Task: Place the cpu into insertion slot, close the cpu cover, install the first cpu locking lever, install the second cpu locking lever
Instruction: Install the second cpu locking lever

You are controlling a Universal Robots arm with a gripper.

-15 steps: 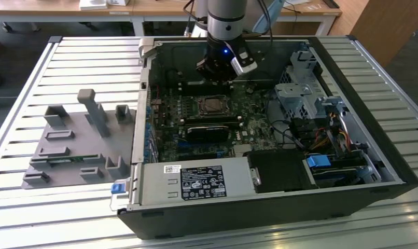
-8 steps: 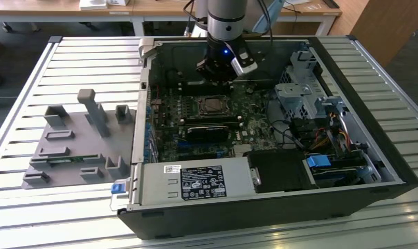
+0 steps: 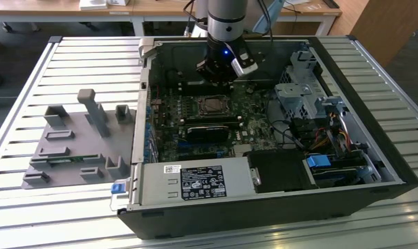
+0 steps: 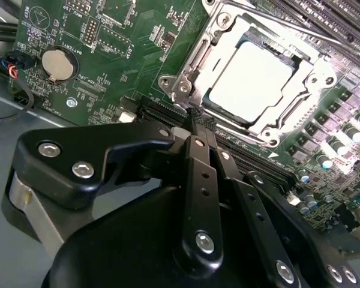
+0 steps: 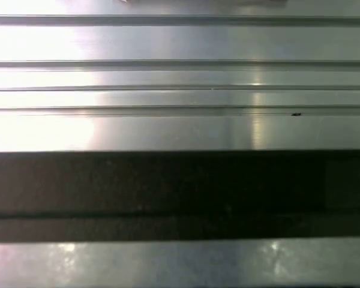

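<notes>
The cpu, a silvery square chip, lies flat in its socket on the green motherboard; in the exterior view it sits mid-board. The cpu cover, a metal frame with a square opening, lies down around the chip. A thin locking lever runs along the socket's near side. My gripper is shut with nothing between its fingers, its tips just off the socket's corner. In the exterior view the gripper hangs inside the open case, just behind the socket.
A long black card lies in front of the socket. The power supply fills the case's front, with a drive cage and cables on the exterior view's right. A grey fixture plate sits on the slatted table.
</notes>
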